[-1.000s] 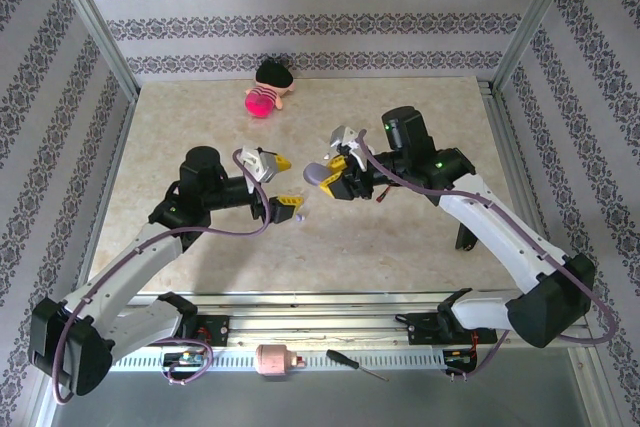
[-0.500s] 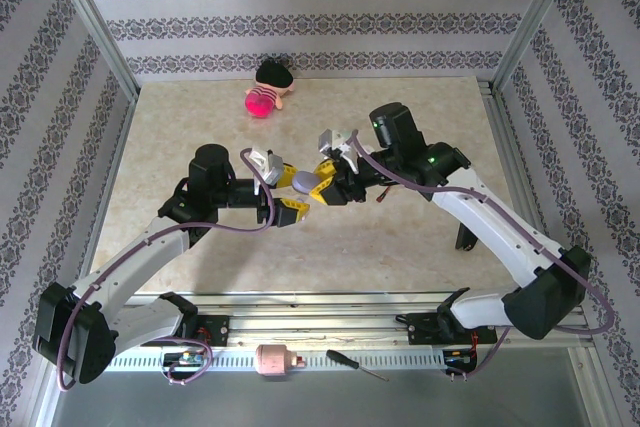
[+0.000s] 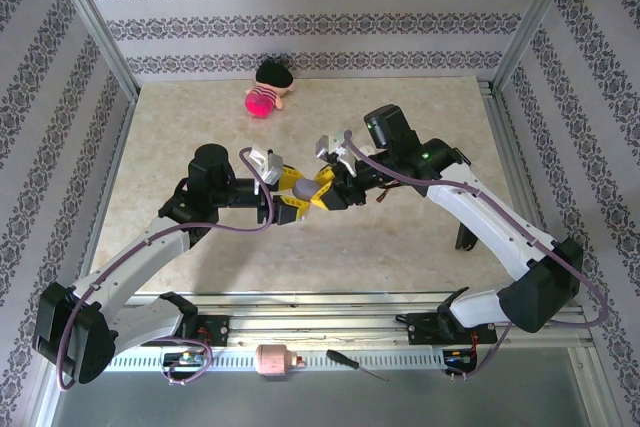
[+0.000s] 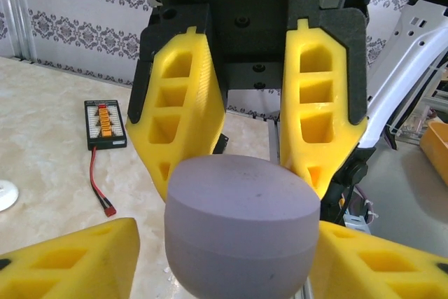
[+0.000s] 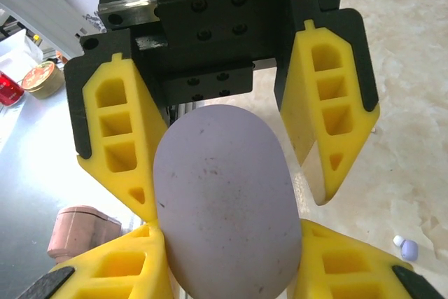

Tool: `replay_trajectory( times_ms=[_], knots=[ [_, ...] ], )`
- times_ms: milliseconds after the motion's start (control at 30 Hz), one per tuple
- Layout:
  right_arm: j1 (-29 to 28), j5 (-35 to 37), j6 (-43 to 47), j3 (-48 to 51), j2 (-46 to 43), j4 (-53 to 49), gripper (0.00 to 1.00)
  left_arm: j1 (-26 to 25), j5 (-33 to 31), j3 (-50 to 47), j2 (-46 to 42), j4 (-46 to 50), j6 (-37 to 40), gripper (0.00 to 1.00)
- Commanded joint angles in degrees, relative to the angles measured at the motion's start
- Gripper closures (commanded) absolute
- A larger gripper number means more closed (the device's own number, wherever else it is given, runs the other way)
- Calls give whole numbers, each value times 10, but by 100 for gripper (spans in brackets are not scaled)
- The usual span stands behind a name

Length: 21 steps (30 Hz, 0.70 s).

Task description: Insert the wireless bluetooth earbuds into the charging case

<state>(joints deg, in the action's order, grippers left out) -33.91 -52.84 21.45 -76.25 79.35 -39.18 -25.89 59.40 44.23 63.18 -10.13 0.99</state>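
A lavender oval charging case [image 3: 303, 187] hangs closed above the middle of the table, where both grippers meet. My right gripper [image 5: 225, 229] is shut on the case [image 5: 224, 201], with a pad against each side. My left gripper [image 4: 227, 232] comes from the other side, its jaws open around the case [image 4: 238, 222]. One of its fingers [image 5: 119, 138] touches the case and the other [image 5: 329, 117] stands off it. In the left wrist view the right gripper's fingers [image 4: 182, 103] sit behind the case. A tiny lavender earbud [image 5: 407, 248] lies on the table below.
A pink and black plush doll [image 3: 268, 90] lies at the back of the table. A black board with a red lead [image 4: 105, 120] lies on the table. A screwdriver [image 3: 352, 362] and a pink cylinder [image 3: 272, 357] rest on the front rail.
The right gripper has carried the case leftward to the left gripper. The left gripper has moved in and narrowed its jaws around the case.
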Motion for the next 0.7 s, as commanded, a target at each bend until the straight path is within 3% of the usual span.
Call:
replay_trajectory(
  times_ms=[0, 333, 500, 667],
  knots=[
    [-4, -20, 19, -17, 5, -11, 84, -8, 18, 15, 1, -36, -3, 41],
    [-4, -18, 18, -22, 9, -15, 84, -8, 27, 15, 4, -37, -5, 59],
    [-2, -9, 9, -14, 1, -2, 74, -9, 29, 8, 1, -49, -6, 73],
    [9, -10, -20, -2, -9, 24, 63, -8, 25, 2, -2, -51, -6, 77]
  ],
)
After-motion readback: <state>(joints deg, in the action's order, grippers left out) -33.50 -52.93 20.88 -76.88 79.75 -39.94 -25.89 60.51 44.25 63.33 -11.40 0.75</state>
